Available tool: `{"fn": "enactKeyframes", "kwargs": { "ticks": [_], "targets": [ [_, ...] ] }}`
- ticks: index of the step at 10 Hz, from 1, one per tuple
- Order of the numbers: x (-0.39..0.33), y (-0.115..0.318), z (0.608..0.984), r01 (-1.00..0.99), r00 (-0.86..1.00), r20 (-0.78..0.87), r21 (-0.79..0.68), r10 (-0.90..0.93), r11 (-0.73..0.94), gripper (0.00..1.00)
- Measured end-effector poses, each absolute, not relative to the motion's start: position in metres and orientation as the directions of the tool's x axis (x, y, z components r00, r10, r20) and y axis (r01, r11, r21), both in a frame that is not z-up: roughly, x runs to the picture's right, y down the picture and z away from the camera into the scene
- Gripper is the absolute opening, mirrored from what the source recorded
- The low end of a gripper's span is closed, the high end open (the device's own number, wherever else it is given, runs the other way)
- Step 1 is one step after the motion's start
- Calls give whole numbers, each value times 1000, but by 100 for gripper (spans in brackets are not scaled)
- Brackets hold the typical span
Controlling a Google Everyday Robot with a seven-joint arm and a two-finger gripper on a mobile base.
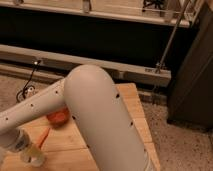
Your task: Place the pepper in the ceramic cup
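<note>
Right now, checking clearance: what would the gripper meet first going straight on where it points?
Probably the ceramic cup, directly under the gripper low left on the table; the pepper sits just beside that line. Depth unclear.

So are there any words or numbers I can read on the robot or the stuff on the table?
No readable text anywhere.
Robot arm: only small dark holes, no letters.
Pepper, red-orange bowl and wooden table: no labels.
Hand: low at the left edge, over the table beside the pepper; nothing written on it.
</note>
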State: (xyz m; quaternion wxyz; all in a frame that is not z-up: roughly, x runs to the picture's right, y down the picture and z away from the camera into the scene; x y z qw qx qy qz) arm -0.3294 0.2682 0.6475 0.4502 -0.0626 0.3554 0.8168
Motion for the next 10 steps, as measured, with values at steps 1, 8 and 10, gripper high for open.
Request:
{"fn": "enactKeyframes", "kwargs": {
  "ticks": [1, 8, 10],
  "targets": [
    [-333, 265, 648, -779, -595, -422, 511, 684, -363, 80],
    [-337, 259, 646, -768, -635, -457, 458, 623, -447, 80],
    [-339, 260, 645, -771, -632, -459, 456, 624, -445, 80]
  ]
}}
